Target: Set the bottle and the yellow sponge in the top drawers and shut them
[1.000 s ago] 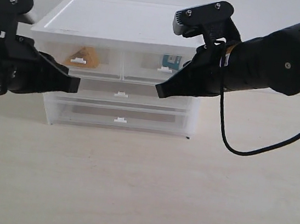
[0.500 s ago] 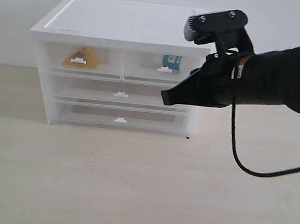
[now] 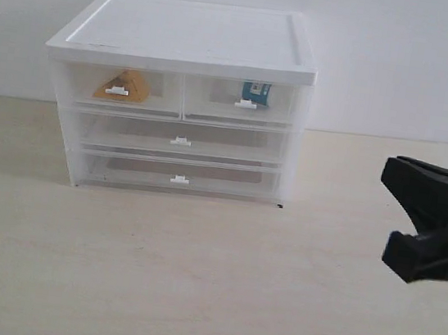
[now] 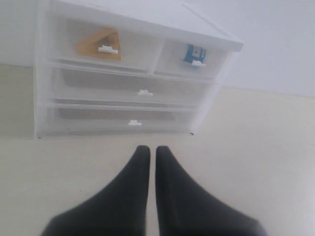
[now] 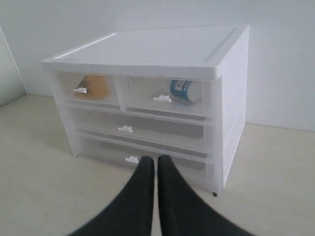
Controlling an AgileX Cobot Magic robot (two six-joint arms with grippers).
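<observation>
The yellow sponge (image 3: 125,86) lies inside the left top drawer (image 3: 161,93), and the bottle (image 3: 256,92) lies inside the right top drawer (image 3: 213,96). Both drawers sit flush with the cabinet front. From the left wrist view, the sponge (image 4: 101,44) and bottle (image 4: 194,53) show through the clear fronts. My left gripper (image 4: 149,150) is shut and empty, hanging over the table short of the cabinet. My right gripper (image 5: 157,160) is also shut and empty, back from the lowest drawer. The right arm's black body (image 3: 440,217) is at the right edge of the exterior view. The left arm is out of that view.
The white cabinet (image 3: 192,35) stands against the wall with two wide drawers (image 3: 129,132) below the top pair, both pushed in. Pale wooden table (image 3: 193,279) stretches in front of it.
Both arms have pulled back from the cabinet front. The left one has left the exterior view to the left; the right one has dropped to the right edge.
</observation>
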